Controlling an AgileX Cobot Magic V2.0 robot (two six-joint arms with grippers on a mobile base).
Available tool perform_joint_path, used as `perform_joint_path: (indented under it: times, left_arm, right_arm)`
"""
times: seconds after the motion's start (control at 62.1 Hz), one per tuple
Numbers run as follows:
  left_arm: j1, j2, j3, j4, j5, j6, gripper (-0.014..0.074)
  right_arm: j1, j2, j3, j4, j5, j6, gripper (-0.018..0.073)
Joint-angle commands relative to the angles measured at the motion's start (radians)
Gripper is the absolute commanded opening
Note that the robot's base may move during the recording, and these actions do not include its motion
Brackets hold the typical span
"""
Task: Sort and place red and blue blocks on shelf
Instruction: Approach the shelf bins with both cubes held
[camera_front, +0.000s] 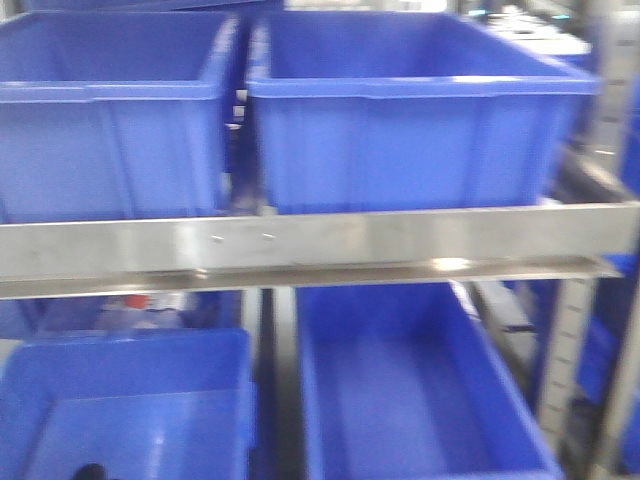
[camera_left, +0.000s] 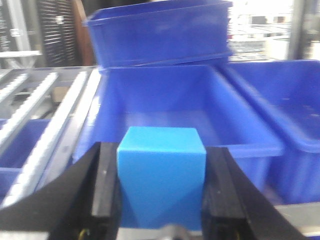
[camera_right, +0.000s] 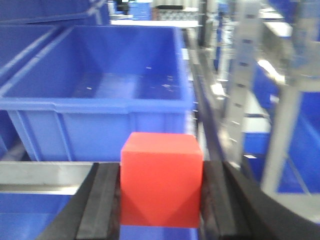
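While your left gripper clamps the blue block and your right gripper clamps the red block, a bin lies straight ahead of the left and a second bin lies upper left of the right.

On both wrists I see matte-black, wedge-shaped jaws, their inner faces lined with flat dark pads.

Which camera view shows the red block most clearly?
The right wrist view: the red block sits close and unobstructed, held in the right gripper. The left wrist view shows the blue block instead; the front view shows neither arm nor block.
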Motion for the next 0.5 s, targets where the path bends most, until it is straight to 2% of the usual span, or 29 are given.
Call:
perform_joint_path:
  times: [0.0,0.483]
  left_arm:
    - [-0.001,0.011,-0.037,-0.007,-0.089,-0.004,0.0125]
    - [-0.001,0.011,-0.037,-0.007,-0.089,-0.004,0.0125]
  right_arm:
    - [-0.004,0.004,-0.03,-0.001,-0.086,-0.004,0.0048]
    - [-0.004,0.004,-0.03,-0.001,-0.086,-0.004,0.0048]
